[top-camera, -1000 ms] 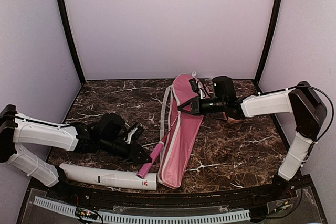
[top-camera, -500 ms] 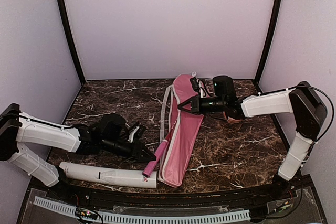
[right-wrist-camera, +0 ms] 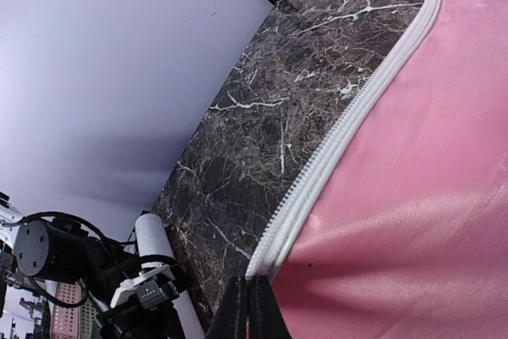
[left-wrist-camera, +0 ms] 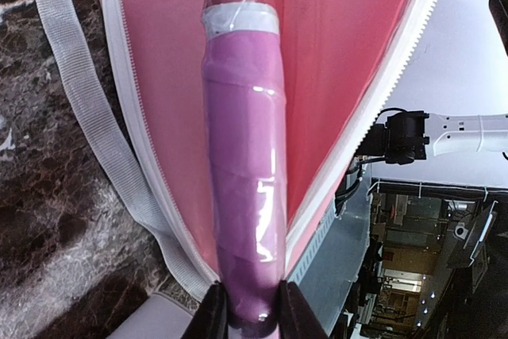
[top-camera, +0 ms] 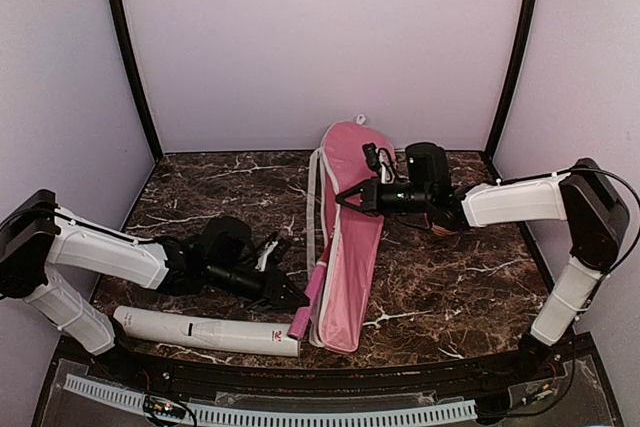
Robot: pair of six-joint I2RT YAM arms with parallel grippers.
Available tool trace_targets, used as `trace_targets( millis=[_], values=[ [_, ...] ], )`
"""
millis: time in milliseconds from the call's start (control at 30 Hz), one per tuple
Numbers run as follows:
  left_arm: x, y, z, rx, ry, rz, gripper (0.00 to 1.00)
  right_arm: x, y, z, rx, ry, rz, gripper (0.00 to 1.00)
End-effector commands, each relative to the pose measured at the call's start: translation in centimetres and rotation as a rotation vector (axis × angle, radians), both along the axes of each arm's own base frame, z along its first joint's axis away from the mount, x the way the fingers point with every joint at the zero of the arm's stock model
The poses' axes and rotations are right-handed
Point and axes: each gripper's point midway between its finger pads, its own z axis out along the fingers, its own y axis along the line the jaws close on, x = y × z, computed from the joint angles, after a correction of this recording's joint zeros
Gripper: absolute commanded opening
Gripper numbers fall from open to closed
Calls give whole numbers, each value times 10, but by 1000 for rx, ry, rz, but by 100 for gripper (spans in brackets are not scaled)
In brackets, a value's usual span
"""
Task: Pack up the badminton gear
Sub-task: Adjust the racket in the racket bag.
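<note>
1. Gripping the middle of the pink racket handle (left-wrist-camera: pixel 242 188), your left claw (left-wrist-camera: pixel 248 319) is closing tight on it just outside the unzipped bag (top-camera: pixel 345 247).
2. Your right claw (right-wrist-camera: pixel 248 299) is pinching the bag's zipper edge, fingers fully together.
3. The white tube (top-camera: pixel 205 332) is lying on the worktop (top-camera: pixel 450 277) by your left arm.

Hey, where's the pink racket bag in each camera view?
Top external: pink bag at centre, running near to far.
Left wrist: pink bag fills the upper frame, open around the pink handle.
Right wrist: pink bag fills the right side.
Shared landmark: its white zipper edge.
</note>
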Motion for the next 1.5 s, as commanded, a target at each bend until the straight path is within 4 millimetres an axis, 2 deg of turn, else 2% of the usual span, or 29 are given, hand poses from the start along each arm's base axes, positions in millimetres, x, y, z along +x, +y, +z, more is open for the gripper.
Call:
trace_targets(
  millis=[0,233,400,533,600,667,733,933,1033,1167,1267,1467],
  values=[
    [20,-19,34,-95,-112,24,0,-12,14,22,48,-31,26,0],
    [20,-21,26,-69,-117,21,0,11,-1,-41,-129,43,-126,0],
    [18,-24,17,-51,-110,11,0,17,-13,-68,-242,77,-186,18],
    [16,-25,12,-42,-106,9,0,14,-23,-69,-321,78,-231,43],
    [16,-25,10,-40,-105,7,0,9,-30,-68,-372,72,-266,50],
    [15,-26,9,-42,-103,3,0,-2,-37,-70,-442,88,-293,53],
    [14,-28,9,-44,-103,-2,0,-16,-41,-73,-487,112,-314,52],
    [12,-28,8,-45,-102,-10,0,-74,-30,-87,-568,174,-277,48],
    [11,-28,8,-46,-104,-14,0,-94,-26,-94,-612,198,-267,48],
    [11,-28,9,-48,-106,-17,0,-109,-30,-106,-699,215,-293,48],
    [11,-29,10,-51,-106,-18,0,-117,-26,-109,-719,215,-275,49],
    [10,-31,10,-53,-107,-25,0,-118,-12,-113,-715,200,-249,51]
  ],
)
